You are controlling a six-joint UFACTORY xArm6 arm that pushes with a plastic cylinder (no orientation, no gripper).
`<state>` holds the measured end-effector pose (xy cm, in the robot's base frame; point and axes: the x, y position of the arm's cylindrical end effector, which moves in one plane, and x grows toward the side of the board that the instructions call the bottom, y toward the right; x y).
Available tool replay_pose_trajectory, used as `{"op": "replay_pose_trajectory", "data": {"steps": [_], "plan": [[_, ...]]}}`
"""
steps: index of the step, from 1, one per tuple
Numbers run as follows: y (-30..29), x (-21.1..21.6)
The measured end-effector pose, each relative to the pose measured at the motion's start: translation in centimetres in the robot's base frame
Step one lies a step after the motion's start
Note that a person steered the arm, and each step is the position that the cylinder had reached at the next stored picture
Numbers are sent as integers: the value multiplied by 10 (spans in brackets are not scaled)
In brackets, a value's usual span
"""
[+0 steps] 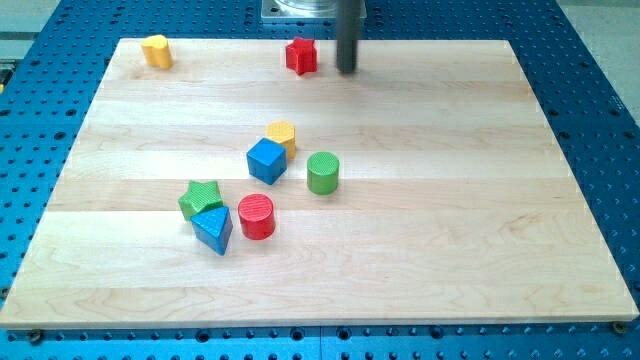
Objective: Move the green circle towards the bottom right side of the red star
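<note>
The green circle point(323, 172) stands near the middle of the wooden board point(450, 200). The red star point(301, 55) sits near the board's top edge, well above the green circle. My tip point(347, 70) is at the view's top, just to the right of the red star and apart from it. It is far above the green circle.
A yellow block point(282, 135) and a blue cube point(266, 160) sit just left of the green circle. A red circle point(256, 216), a green star point(201, 198) and a blue triangle point(213, 229) cluster lower left. Another yellow block point(156, 50) is at the top left corner.
</note>
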<state>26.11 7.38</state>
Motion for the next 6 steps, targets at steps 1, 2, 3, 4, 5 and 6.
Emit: {"op": "replay_pose_trajectory", "data": {"steps": [1, 2, 3, 4, 5, 6], "plan": [[6, 40], [34, 71], [42, 140], [38, 185], [-54, 244], [-88, 226]]}}
